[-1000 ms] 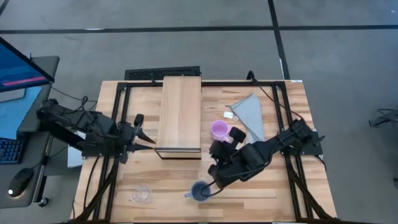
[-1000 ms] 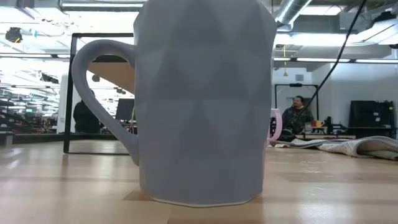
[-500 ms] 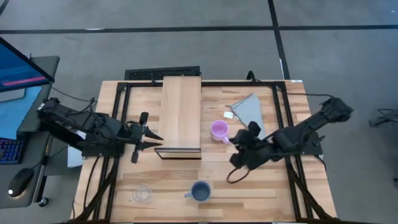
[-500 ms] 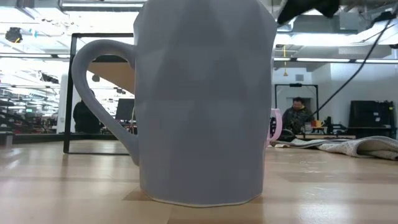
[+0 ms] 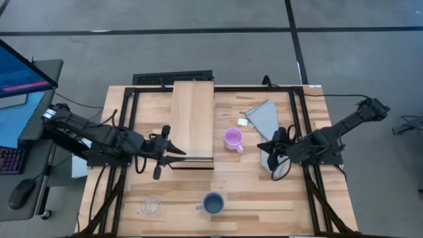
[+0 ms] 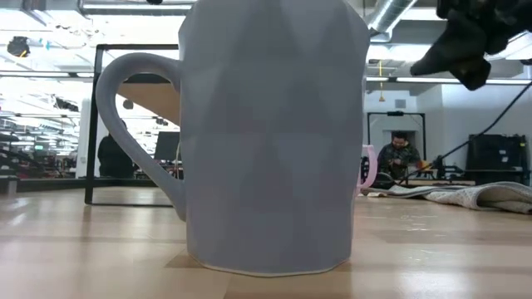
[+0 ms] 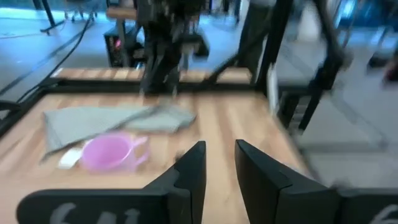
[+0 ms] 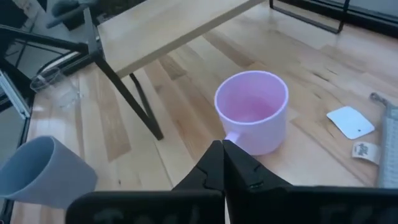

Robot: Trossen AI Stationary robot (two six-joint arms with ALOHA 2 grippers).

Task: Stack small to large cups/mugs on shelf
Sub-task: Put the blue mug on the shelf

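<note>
The grey-blue mug [image 5: 213, 203] stands upright on its base near the table's near edge and fills the low view [image 6: 266, 141]. The lilac mug [image 5: 232, 137] stands on its base right of the shelf [image 5: 192, 119], also seen in the right wrist view [image 8: 252, 118]. The clear cup [image 5: 151, 206] stands left of the grey-blue mug. My left gripper [image 5: 178, 153] hovers open at the shelf's near left corner. My right gripper [image 5: 264, 147] is shut, raised, right of the lilac mug.
A grey cloth [image 5: 264, 119] and a white tag [image 5: 243, 123] lie on the table's far right part. Black frame rails run along both table sides. A person [image 6: 399, 154] sits far off in the room. Bare wood shows between the mugs.
My right gripper has drawn back from beside the grey-blue mug, sinking and moving toward the table's right and far side, past the lilac mug. The mug has stayed put. My left gripper has moved right, toward the shelf's near end.
</note>
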